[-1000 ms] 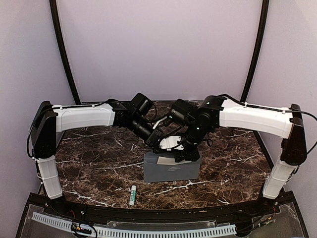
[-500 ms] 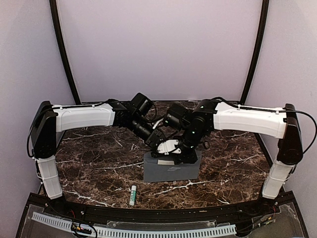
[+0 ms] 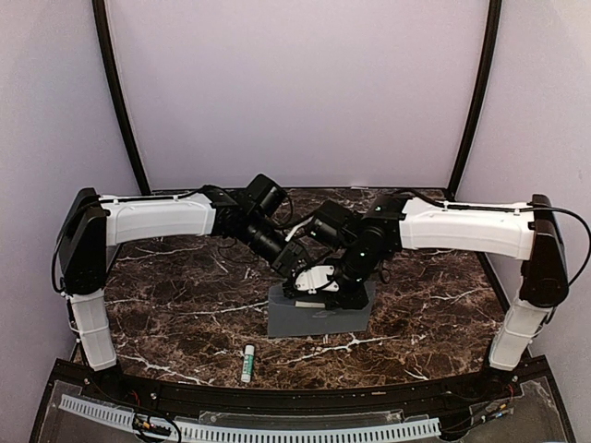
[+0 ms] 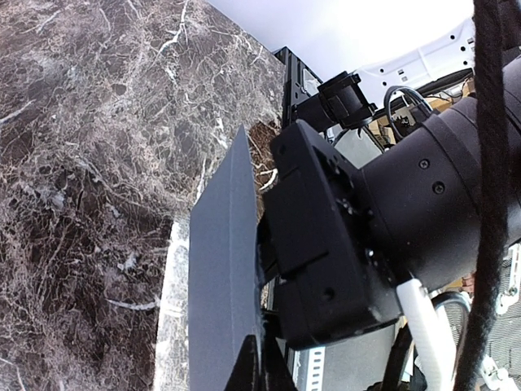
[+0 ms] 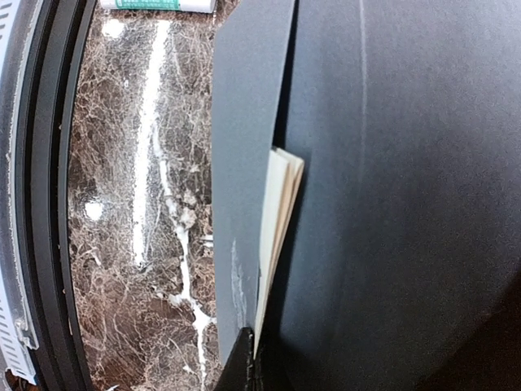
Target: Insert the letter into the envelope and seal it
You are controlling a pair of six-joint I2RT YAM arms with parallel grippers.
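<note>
The grey-blue envelope (image 3: 319, 318) lies in the middle of the table. Both grippers meet over its far edge. My left gripper (image 3: 294, 280) is shut on the edge of the envelope's flap (image 4: 224, 269), holding it raised; its fingertips (image 4: 248, 371) pinch the sheet. My right gripper (image 3: 337, 293) is shut on the folded cream letter (image 5: 277, 216), which sits edge-on between the flap (image 5: 244, 147) and the envelope's body (image 5: 391, 187). Only the letter's narrow folded edge shows; the rest is hidden. In the left wrist view the right gripper's black body (image 4: 326, 252) is close beside the flap.
A white glue stick with a green label (image 3: 247, 363) lies on the marble table left of the envelope's near corner; it also shows in the right wrist view (image 5: 159, 4). The table's black front rim (image 5: 45, 204) runs close by.
My right arm has moved lower over the envelope, carrying the letter closer in behind the flap. The left arm has stayed put, holding the flap.
</note>
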